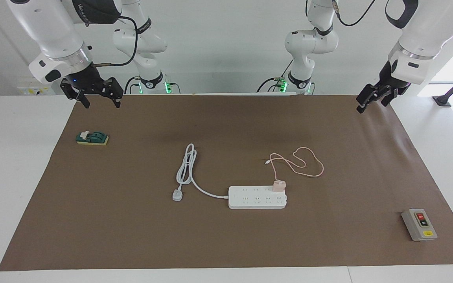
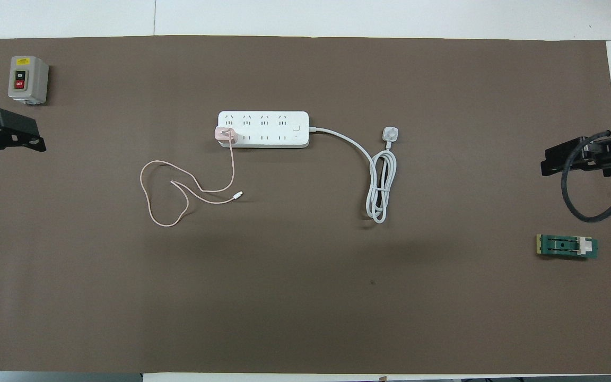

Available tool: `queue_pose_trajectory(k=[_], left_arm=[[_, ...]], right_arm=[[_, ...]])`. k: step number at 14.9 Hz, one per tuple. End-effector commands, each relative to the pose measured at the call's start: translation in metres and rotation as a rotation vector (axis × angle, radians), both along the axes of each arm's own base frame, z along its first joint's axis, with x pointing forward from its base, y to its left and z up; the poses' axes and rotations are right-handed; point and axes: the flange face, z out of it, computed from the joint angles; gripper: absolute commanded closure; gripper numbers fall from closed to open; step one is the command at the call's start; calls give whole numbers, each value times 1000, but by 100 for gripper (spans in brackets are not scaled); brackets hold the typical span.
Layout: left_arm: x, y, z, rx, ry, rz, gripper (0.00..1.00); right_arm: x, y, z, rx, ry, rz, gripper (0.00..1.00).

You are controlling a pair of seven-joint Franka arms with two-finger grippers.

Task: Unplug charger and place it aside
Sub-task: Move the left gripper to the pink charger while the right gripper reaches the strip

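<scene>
The charger [image 1: 278,185], a small pale pink cube, is plugged into the white power strip [image 1: 250,199] at its end toward the left arm, in the socket row nearer to the robots. It also shows in the overhead view [image 2: 226,135]. Its thin pink cable [image 1: 310,165] loops on the mat nearer to the robots and ends in a tiny connector [image 1: 266,161]. My right gripper [image 1: 101,103] hangs open and empty over the mat's corner at the right arm's end. My left gripper [image 1: 372,103] hangs open and empty over the corner at the left arm's end. My left arm is moving.
A grey box [image 1: 419,225] with red and black buttons stands farther from the robots, at the left arm's end. A green switch on a yellow base [image 1: 92,138] lies under the right gripper's side. The strip's thick white cord [image 1: 185,169] is coiled toward the right arm. The brown mat [image 1: 226,243] covers the table.
</scene>
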Motion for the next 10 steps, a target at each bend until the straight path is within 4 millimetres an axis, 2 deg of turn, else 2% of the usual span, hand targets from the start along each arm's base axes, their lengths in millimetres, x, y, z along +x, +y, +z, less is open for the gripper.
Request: queue_pose_trajectory(k=[1,3,4,5,7,9,10], left_arm=[[30,-46,-30,2,23,282,0],[45,-79,-48,-2,1,464,0],[49,-90,-52,-12,-16,529,0],[54,-97,-58,-25,-29,591,0],[64,-121,-82,-22,-36,723,0],[74,-130,-98,-48,-65,791,0],[77,-133,-113,-39,-51,823,0]], right_arm=[[-4,16,3,67,9,-219,0],[-8,88,3,53,24,-390,0],[-9,114,4,57,12,-465,0],[-6,132,-3,63,23,-542,0],[16,143,-35,111,77,-675,0],[39,149,-63,161,98,-741,0],[46,154,-69,174,83,-754,0]])
